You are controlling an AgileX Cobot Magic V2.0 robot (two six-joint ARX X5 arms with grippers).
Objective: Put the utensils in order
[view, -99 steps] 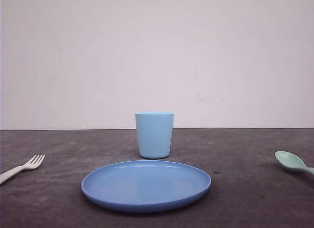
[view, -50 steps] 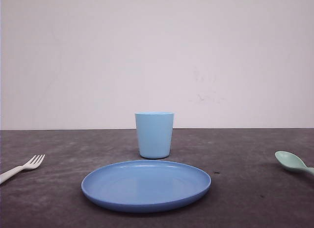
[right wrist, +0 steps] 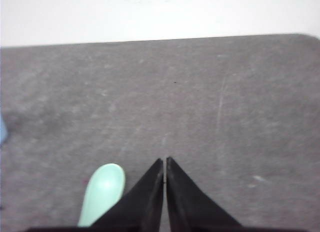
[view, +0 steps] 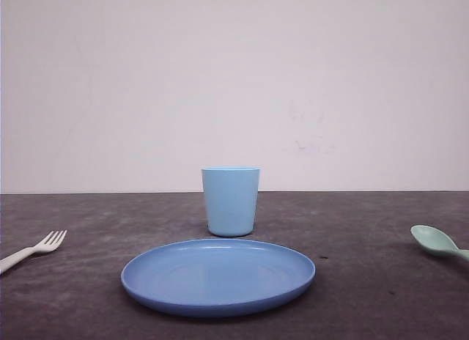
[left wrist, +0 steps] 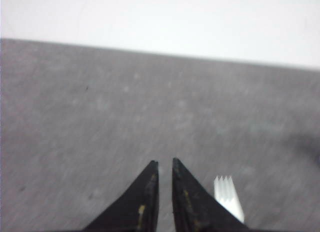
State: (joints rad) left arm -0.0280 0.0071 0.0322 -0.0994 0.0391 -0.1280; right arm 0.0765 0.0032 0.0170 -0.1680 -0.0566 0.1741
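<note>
Utensils are lying at opposite sides of the dark grey table [view: 352, 296] in the front view: a small white plastic fork [view: 35, 249] with four tines at the far left, its handle running off the frame edge, and a small mint-green plastic spoon [view: 437, 241] with an oval bowl at the far right, its handle likewise cut off. Between them a round blue plate [view: 218, 275] is sitting near the front, with a light blue cup [view: 231, 201] standing upright just behind it. Bare tabletop is stretching between the plate and each utensil.

In the left wrist view, the left gripper [left wrist: 165, 164] is hovering over the table with its black fingers [left wrist: 147, 192] nearly together, a thin gap showing between the tips and nothing held. The fork's tines [left wrist: 227, 194] are peeking out just beside one finger, blurred, the handle hidden.

In the right wrist view, the right gripper [right wrist: 164, 161] is showing its fingers [right wrist: 145, 194] pressed together, empty. The spoon's bowl [right wrist: 102, 192] is lying just beside them, its handle cut off. The table's rounded corner and far edge are meeting a pale wall [right wrist: 150, 12].
</note>
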